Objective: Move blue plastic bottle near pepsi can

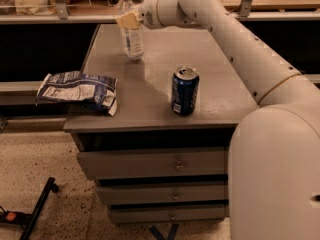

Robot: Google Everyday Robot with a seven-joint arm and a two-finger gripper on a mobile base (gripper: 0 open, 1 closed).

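On the grey cabinet top (215, 79) I count: one blue plastic bottle (133, 41), one pepsi can (184, 91), one chip bag (77, 88). My gripper (128, 20) is clamped on the bottle's upper part, far-left; the can stands well apart, near the front edge.

End effector (128, 20) at neck of blue plastic bottle (132, 41), bench (210, 69) back-left, hides pt of it. Pepsi can (184, 91) logo & chip bag (77, 89) print unreadable. Robot body (275, 179) cropped R/bottom.
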